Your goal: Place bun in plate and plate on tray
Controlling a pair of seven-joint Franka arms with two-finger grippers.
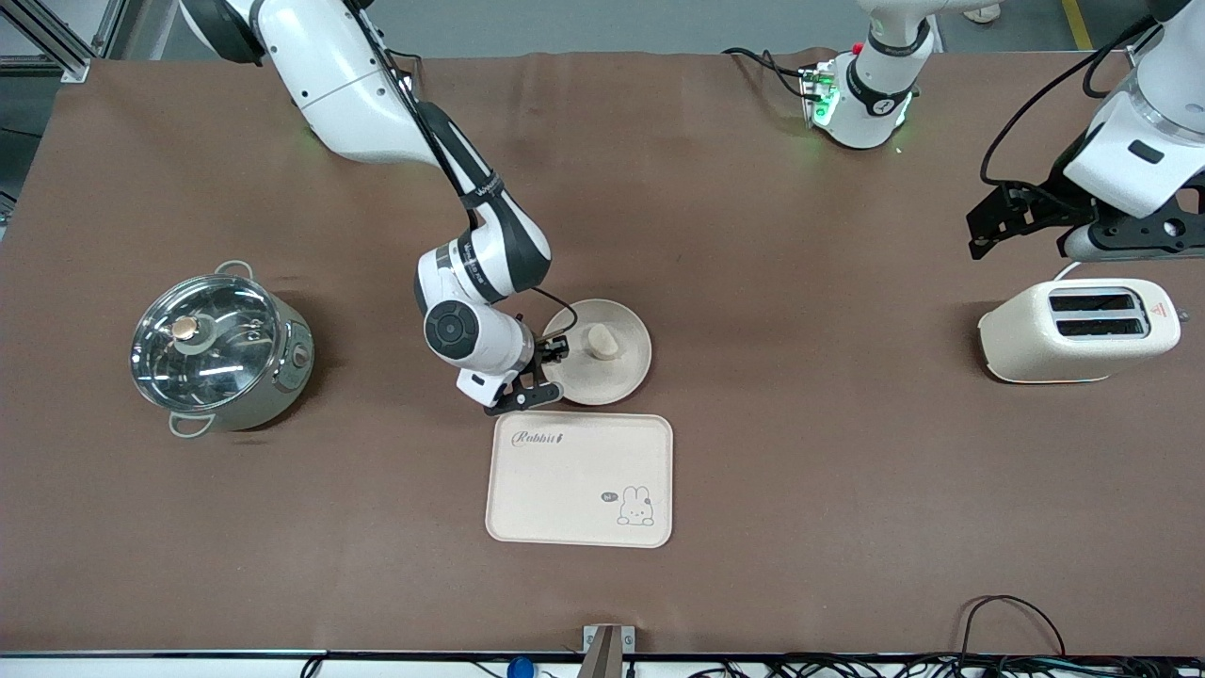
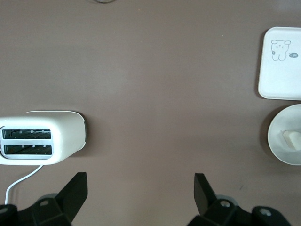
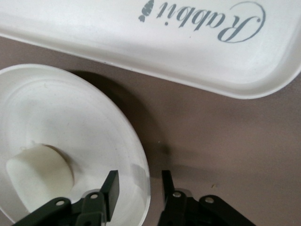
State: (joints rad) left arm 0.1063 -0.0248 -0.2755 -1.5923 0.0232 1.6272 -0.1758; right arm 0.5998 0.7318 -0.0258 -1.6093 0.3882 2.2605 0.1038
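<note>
The round cream plate (image 1: 621,375) lies mid-table with the bun (image 1: 602,341) on it. The rectangular Rabbit tray (image 1: 579,480) lies just nearer to the front camera than the plate, bare. My right gripper (image 1: 554,356) is low at the plate's rim on the side toward the right arm's end. In the right wrist view the right gripper (image 3: 139,181) straddles the rim of the plate (image 3: 70,108), one finger inside and one outside, with gaps to the rim; the bun (image 3: 40,172) and tray (image 3: 141,47) show too. My left gripper (image 2: 141,186) hangs open and empty over the table beside the toaster.
A cream toaster (image 1: 1078,330) stands at the left arm's end of the table. A steel pot with a glass lid (image 1: 218,344) stands at the right arm's end. The left wrist view shows the toaster (image 2: 42,139), the tray (image 2: 282,66) and the plate (image 2: 282,141).
</note>
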